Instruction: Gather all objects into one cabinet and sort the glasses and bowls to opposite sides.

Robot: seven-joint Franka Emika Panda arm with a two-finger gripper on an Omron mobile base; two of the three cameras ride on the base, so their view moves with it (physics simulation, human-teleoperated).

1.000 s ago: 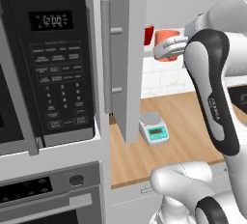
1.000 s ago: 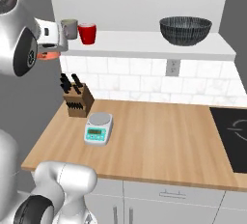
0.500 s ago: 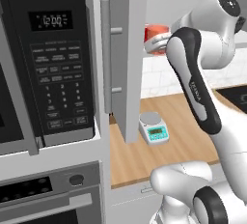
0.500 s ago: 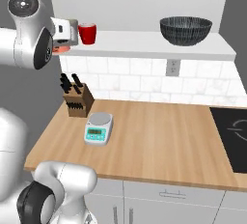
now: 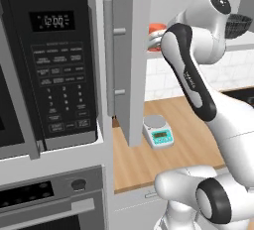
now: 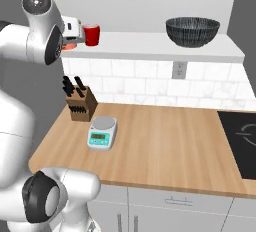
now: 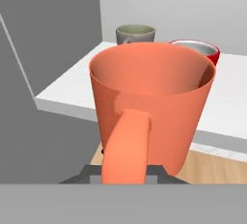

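- The two-finger gripper [image 7: 124,170] holds the handled orange-red mug [image 7: 152,105]; in the hand view the mug's handle points back at the camera and the dark finger tips sit at its base on either side, so the jaws are clamped on the mug, though how wide they stand is hidden behind it.
- In the right base view the gripper [image 6: 75,30] is at the left end of the thick white shelf [image 6: 165,51], with a sliver of the orange-red mug [image 6: 70,46] showing just below the hand.
- The mug hangs in front of the shelf's near left corner [image 7: 72,90]; I cannot tell whether its bottom touches the shelf edge.
- Behind it on the shelf stand the matte grey mug [image 7: 135,34] and, to its right, the glossy red cup [image 7: 202,49], close together; the red cup [image 6: 91,34] is just beside the hand.
- The wide dark ribbed bowl [image 6: 192,31] sits far along the shelf toward its right end, well apart from the cups, with bare shelf between them.
- The flat grey cabinet door [image 5: 130,55] with its vertical metal bar handle [image 5: 110,60] stands open edge-on, just left of the arm's elbow.
- Below on the wooden counter [image 6: 165,146] are a knife block [image 6: 80,103] and a small kitchen scale [image 6: 101,132].
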